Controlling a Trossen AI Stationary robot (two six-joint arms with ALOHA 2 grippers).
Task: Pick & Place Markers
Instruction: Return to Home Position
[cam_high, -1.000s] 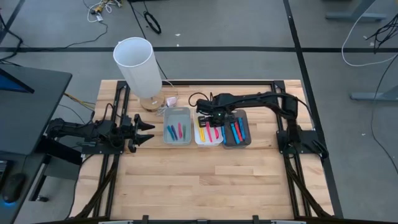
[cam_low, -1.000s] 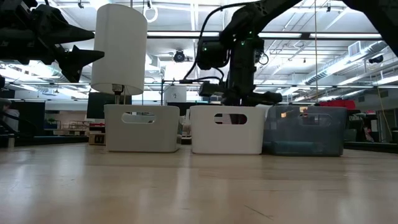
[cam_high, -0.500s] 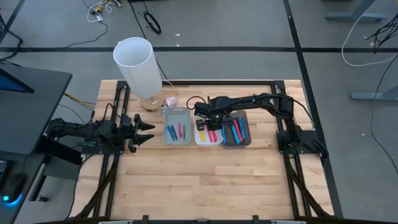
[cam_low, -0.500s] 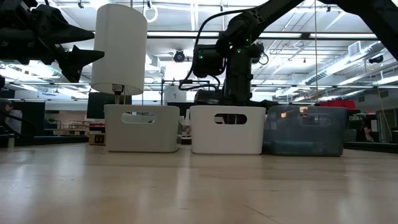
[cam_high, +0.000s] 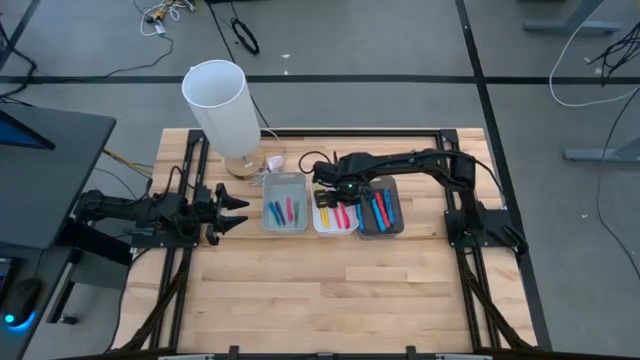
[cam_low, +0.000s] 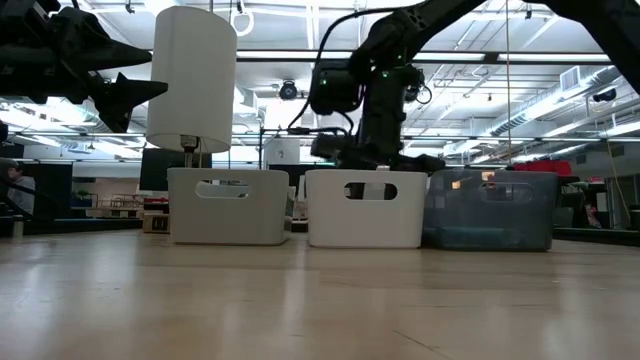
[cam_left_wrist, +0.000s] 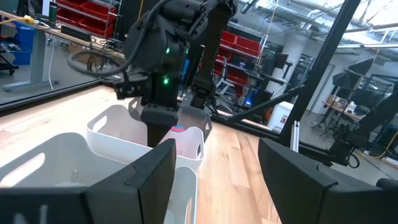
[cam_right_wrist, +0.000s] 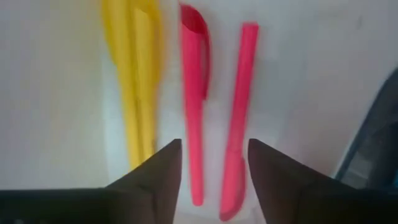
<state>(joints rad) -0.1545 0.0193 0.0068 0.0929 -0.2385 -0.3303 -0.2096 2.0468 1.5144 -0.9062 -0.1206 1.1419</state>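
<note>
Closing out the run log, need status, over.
Left end effector open, parked far left. Right end effector open, empty, in white bin. Pink and yellow markers lie in that bin. Nothing blocks its lift.

Right arm (cam_high: 410, 158) outstretched, jaws apart, downward; left arm (cam_high: 140, 208) level, jaws apart.

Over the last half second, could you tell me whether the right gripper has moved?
Yes. In the low view the right gripper has dropped slightly against the rim of the white bin, its fingers down inside it.
</note>
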